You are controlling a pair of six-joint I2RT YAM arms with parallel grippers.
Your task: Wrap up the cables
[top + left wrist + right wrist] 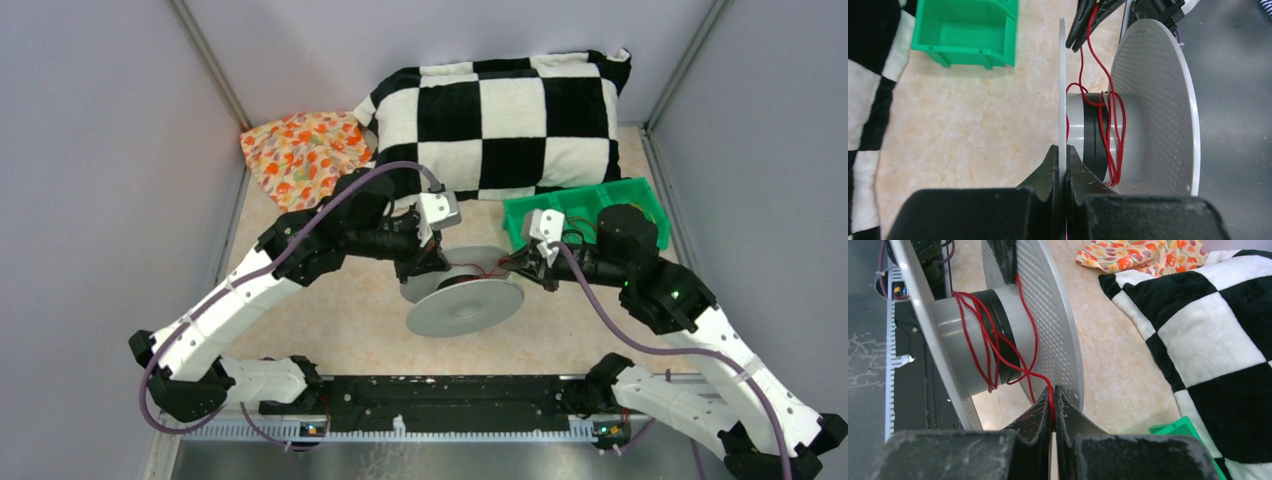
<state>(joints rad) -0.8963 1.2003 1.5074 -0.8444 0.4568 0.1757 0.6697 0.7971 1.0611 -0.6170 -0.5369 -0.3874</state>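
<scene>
A grey spool (466,305) with two round perforated flanges is held tilted above the table centre. My left gripper (428,268) is shut on the rim of one flange (1062,100). A thin red cable (1110,130) is looped several times loosely round the grey hub (960,330). My right gripper (530,265) is shut on the free end of that cable (1050,390) just right of the spool, the wire running from the hub up between its fingers (1083,25). A bit of yellow cable shows.
A green bin (590,215) stands behind my right gripper. A black-and-white checkered cushion (510,120) and an orange floral cloth (300,150) lie at the back. Grey walls close in both sides. A black rail (440,405) runs along the near edge.
</scene>
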